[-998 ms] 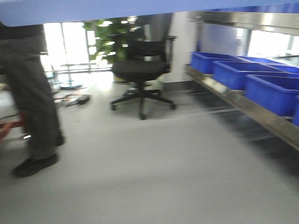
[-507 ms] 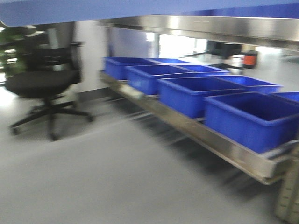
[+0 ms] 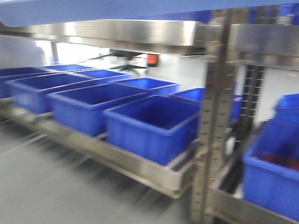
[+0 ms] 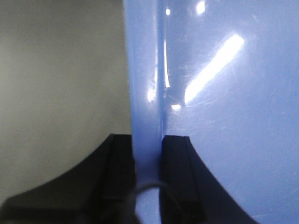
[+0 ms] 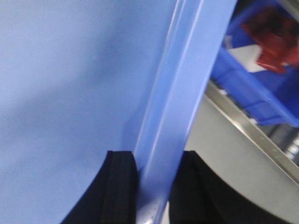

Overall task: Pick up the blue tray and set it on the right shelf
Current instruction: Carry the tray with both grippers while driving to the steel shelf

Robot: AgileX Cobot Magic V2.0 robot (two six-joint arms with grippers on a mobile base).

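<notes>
The light-blue tray (image 3: 93, 10) fills the top edge of the front view, held above the camera. In the left wrist view my left gripper (image 4: 148, 154) is shut on the tray's left rim (image 4: 145, 84), with the glossy tray floor to the right. In the right wrist view my right gripper (image 5: 156, 172) is shut on the tray's right rim (image 5: 187, 79). The stainless-steel shelf (image 3: 135, 32) with a broad shiny front lip is right ahead, just below the tray, carried by perforated grey uprights (image 3: 210, 121).
Several deep dark-blue bins (image 3: 149, 126) stand in rows on the lower steel shelf (image 3: 117, 161). Another blue bin (image 3: 273, 177) holding red parts sits to the right of the upright; it also shows in the right wrist view (image 5: 261, 60). Grey floor lies at lower left.
The view has swung to the right: the person, office chair and plant are gone, and the steel rack with blue bins now fills the front view. Both grippers still hold the tray.
</notes>
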